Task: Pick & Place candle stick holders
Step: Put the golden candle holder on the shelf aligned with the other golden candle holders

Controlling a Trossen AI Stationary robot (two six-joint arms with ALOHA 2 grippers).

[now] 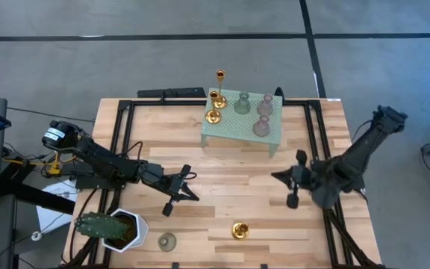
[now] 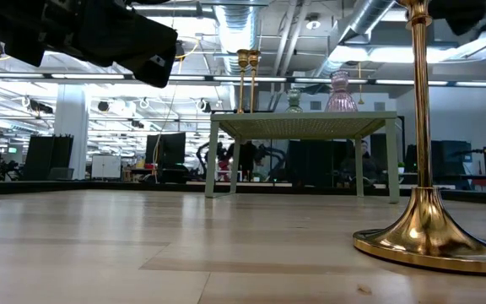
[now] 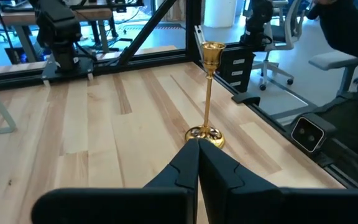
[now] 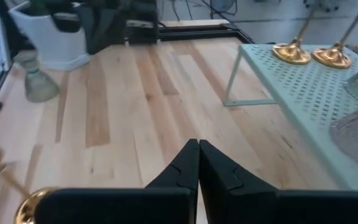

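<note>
The left arm idles and the right arm moves over the table's middle: left gripper (image 1: 172,203) and right gripper (image 1: 293,190) each have fingers pressed together, holding nothing. Two holders are off the mint stand (image 1: 230,133): a tall gold holder (image 1: 240,230) standing near the front edge and a pale green holder (image 1: 167,241) beside the cactus pot (image 1: 125,232); the rest sit on the stand. Risk: the thin-stemmed gold one is top-heavy, so an off-centre pinch or brush likely topples it off the edge.
</note>
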